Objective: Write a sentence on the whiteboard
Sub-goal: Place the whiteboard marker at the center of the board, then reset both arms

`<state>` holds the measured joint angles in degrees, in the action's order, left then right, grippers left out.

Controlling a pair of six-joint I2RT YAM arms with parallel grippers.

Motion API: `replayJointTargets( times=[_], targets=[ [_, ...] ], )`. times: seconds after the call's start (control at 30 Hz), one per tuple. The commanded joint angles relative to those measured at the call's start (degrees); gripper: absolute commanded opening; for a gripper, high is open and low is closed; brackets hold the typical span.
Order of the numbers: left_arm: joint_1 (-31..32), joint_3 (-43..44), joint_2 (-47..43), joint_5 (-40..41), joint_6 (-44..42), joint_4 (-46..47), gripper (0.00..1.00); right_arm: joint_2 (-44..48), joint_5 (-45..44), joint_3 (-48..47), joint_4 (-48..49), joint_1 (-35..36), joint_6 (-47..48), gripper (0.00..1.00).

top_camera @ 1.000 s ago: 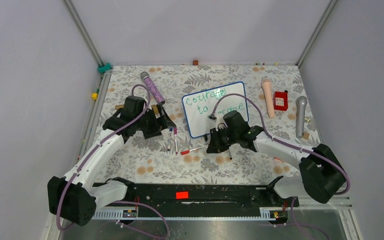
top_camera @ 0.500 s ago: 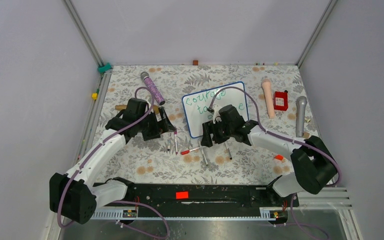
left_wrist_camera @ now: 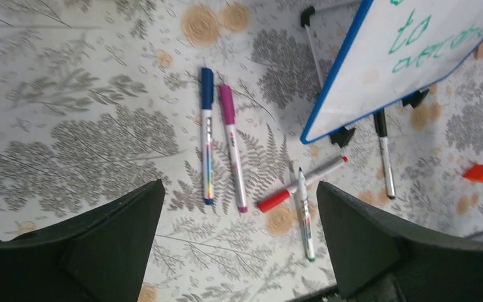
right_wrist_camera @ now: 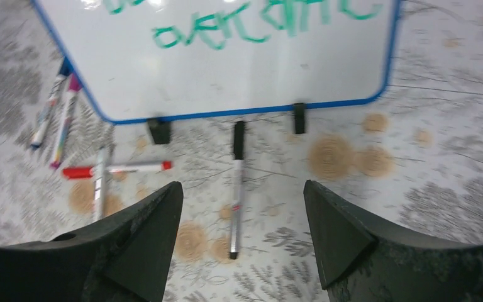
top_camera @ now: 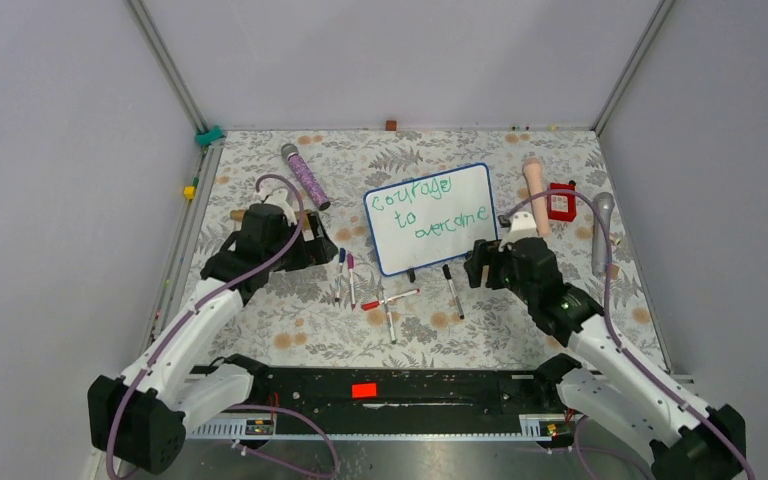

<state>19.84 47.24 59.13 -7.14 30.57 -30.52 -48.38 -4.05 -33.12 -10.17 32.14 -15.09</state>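
Presently, the purple microphone lies slanted at the far left of the floral counter, behind the left arm. The left claw hangs above the counter with its jaws wide apart and nothing between them.

Below it, a blue marker and a pink marker lie side by side, nearly touching. Just to their right, a red-capped marker is crossed by a white marker. The white marker's end seems green, though the view is too coarse to be certain.

The whiteboard sits at mid-counter, propped on two black clip feet. It is turned so that its near left corner lies closer to the arm bases. The sentence reads "courage to overcome" in green, in three lines across the board.

A black-capped marker lies on the counter just in front of the board's lower edge, between the feet, cap toward the board. A small orange-red scrap rests further right.

The right claw hovers near that marker, beside the board's near right corner, its jaws spread wide and empty.

Right of the board lie a peach-coloured cylinder, a red box just beside it, and a grey microphone nearest the right wall.
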Motion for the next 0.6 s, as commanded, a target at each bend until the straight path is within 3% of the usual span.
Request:
replayJointTargets(
  times=[0.0, 0.1, 0.23, 0.37, 0.57],
  targets=[
    [-0.08, -5.1, -5.26, 10.39, -5.17, 10.87, 0.94, 6.2, -14.7, 3.85, -1.96, -3.08, 1.47, 0.77],
    [-0.28, -9.99, -8.22, 14.29, -7.25, 16.23, 0.95, 10.13, -24.26, 7.53, 0.55, -3.78, 2.68, 0.77],
    [-0.78, -17.26, -13.03, 21.17, -11.48, 24.22, 0.96, 16.04, -29.33, 14.96, 12.94, -4.68, 10.64, 0.77],
    [-3.83, -24.76, -16.76, 23.23, -14.9, 33.64, 0.95, 14.74, -27.94, 21.3, 26.37, -7.89, 18.6, 0.78],
    [-7.43, -28.11, -11.93, 25.21, -22.17, 46.8, 0.95, 4.49, -20.21, 22.45, 33.82, -24.69, 8.84, 0.79]
  ],
)
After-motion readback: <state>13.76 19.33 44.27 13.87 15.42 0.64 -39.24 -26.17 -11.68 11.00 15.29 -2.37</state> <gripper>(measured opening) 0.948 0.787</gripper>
